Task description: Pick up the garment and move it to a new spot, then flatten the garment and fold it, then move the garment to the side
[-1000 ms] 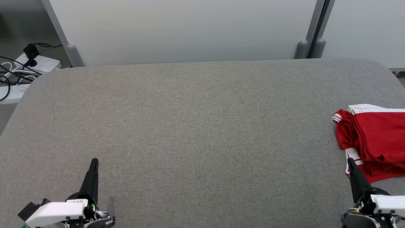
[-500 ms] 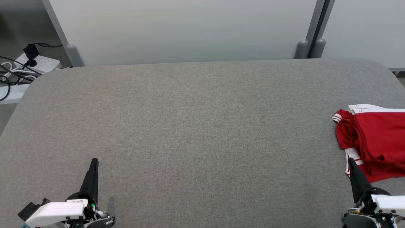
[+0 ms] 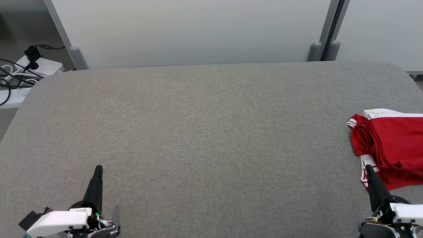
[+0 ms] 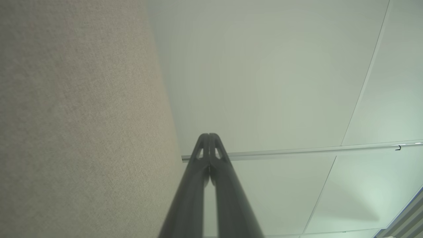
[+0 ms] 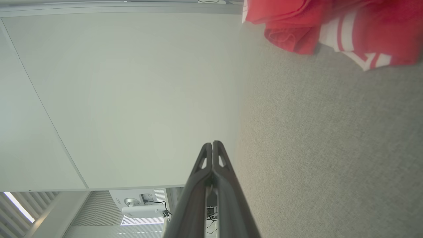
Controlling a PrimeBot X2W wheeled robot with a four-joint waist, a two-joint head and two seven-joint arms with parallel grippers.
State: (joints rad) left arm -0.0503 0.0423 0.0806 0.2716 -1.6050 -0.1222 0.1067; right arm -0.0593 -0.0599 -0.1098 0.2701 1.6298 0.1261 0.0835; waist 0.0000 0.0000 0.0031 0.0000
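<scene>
Garment (image 3: 390, 145): red cloth with white striped trim lay folded in a layered stack at the right edge of the table, partly cut off by the head view's right border.
Table (image 3: 211, 132): a wide grey fabric-covered top with rounded far corners; it bore the garment on its right side.
Left gripper (image 3: 98, 169): it was low at the near left of the table, its two dark fingers pressed together along their length and pointing away from the robot; they held nothing and were well apart from the garment.
Right gripper (image 3: 367, 168): it was low at the near right, fingers together and holding nothing. In the head view its tip overlapped the garment's near white-striped hem. In the right wrist view bare grey cloth lay between the fingertips and the garment, which sat ahead and off to one side.
Partition (image 3: 191, 29): pale panels stood along the table's far edge, joined by grey posts (image 3: 325, 33).
Power strip (image 3: 41, 66): a white strip sat on the floor past the table's far left corner, with a black plug in it and dark cables (image 3: 10, 79) trailing beside it.
</scene>
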